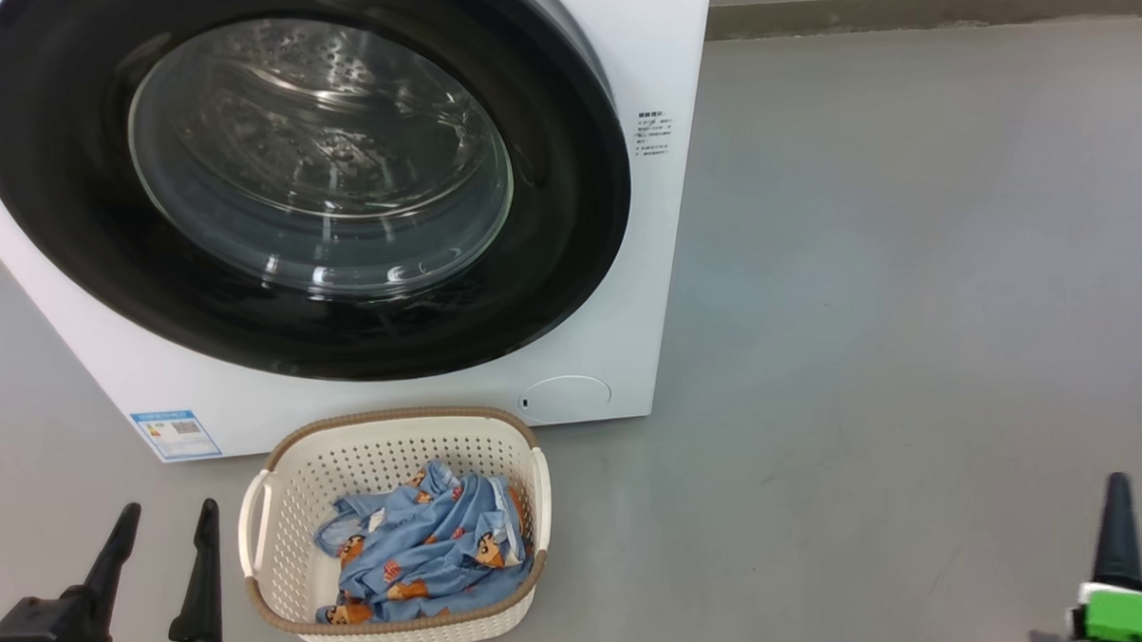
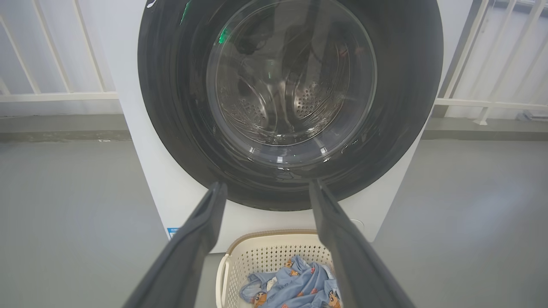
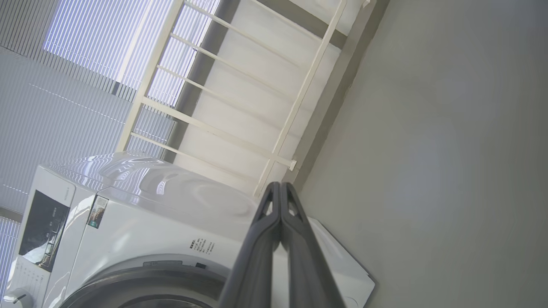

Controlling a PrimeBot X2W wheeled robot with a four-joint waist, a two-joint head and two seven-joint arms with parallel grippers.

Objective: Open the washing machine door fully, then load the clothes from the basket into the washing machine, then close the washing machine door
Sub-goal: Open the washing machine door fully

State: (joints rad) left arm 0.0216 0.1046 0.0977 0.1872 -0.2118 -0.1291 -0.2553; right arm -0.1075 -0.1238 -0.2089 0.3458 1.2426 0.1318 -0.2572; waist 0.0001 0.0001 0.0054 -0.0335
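Step in hand: the first, opening, not yet begun. The washing machine door (image 1: 320, 155), large and round with a glossy black rim around clear bulging glass, sits shut on the big white front-loading washing machine (image 1: 629, 295). The light blue bear-print clothes (image 1: 430, 554) lie in the cream perforated plastic basket (image 1: 376, 466), just before the machine.

Left gripper (image 1: 170, 507): spread wide, empty, beside the basket. Right gripper (image 3: 280, 185): fingers pressed together, holding nothing.

We judge the next move calls for reaching the door's rim and pulling outward.
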